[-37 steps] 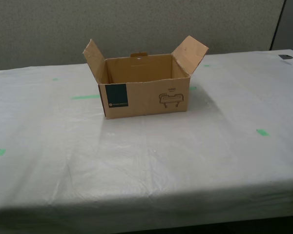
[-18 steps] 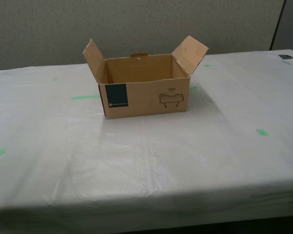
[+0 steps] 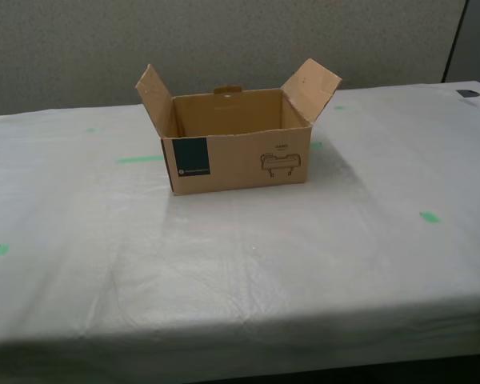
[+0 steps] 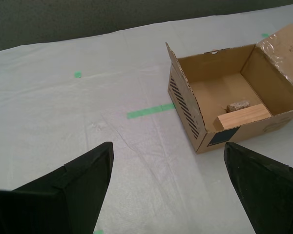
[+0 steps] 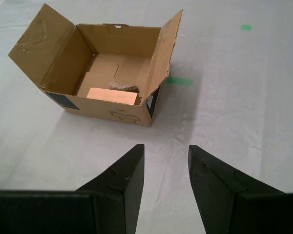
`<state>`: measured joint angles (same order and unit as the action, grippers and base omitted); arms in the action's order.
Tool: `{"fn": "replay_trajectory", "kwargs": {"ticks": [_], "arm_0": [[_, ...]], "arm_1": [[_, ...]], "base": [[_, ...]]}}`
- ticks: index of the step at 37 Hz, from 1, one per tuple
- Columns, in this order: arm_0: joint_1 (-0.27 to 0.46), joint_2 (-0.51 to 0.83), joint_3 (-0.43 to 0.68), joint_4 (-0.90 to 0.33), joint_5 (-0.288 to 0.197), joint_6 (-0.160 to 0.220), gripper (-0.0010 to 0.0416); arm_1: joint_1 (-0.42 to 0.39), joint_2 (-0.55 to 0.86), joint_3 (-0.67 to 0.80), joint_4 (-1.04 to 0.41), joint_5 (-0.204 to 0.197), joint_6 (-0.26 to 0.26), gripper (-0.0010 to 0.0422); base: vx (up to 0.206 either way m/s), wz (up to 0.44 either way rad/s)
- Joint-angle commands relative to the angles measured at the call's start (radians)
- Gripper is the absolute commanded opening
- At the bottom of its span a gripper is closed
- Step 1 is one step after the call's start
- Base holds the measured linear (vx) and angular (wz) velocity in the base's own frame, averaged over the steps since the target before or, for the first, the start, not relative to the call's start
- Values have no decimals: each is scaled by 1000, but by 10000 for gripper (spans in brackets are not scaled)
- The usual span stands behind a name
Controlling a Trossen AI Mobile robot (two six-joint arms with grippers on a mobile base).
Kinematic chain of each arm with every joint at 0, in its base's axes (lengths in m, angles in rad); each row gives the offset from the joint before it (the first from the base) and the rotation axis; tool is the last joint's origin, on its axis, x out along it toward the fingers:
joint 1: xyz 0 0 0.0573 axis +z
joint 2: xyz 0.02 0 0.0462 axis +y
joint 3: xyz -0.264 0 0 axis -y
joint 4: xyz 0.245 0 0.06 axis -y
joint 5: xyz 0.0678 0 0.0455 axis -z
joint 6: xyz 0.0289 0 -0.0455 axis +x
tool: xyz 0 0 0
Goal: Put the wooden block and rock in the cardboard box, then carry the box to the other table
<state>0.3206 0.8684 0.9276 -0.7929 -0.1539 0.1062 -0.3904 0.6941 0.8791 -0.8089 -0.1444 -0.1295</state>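
Note:
The cardboard box (image 3: pixel 236 156) stands open on the other table (image 3: pixel 224 272), a wrinkled white sheet with green tape marks. Its side flaps stick up. Inside lie the wooden block (image 5: pixel 112 95) and, touching it, the rock (image 5: pixel 123 87); the second wrist view shows the same block (image 4: pixel 243 117) and rock (image 4: pixel 238 105). In the exterior view the box's front wall hides both. My first gripper (image 5: pixel 166 147) hangs open above the sheet, short of the box (image 5: pixel 107 111). My second gripper (image 4: pixel 168 146) is open wide, off to one side of the box (image 4: pixel 185 112). Neither arm shows in the exterior view.
Green tape strips (image 3: pixel 140 159) and small marks (image 3: pixel 430 217) dot the sheet. A dark patch (image 3: pixel 467 93) sits at the far corner on the exterior view's right. A grey wall (image 3: pixel 224 40) runs behind the table. The table's near edge crosses the bottom of the exterior view.

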Motion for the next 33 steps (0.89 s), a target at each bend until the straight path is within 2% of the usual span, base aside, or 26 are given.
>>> {"fn": "replay_trajectory", "kwargs": {"ticks": [1, 33], "arm_0": [[1, 0, 1, 1, 2, 2, 121], [1, 0, 1, 1, 2, 2, 121]], "arm_1": [[0, 0, 1, 0, 3, -1, 307], [0, 0, 1, 0, 3, -1, 307]], "base": [[0, 0], [0, 0]]}}
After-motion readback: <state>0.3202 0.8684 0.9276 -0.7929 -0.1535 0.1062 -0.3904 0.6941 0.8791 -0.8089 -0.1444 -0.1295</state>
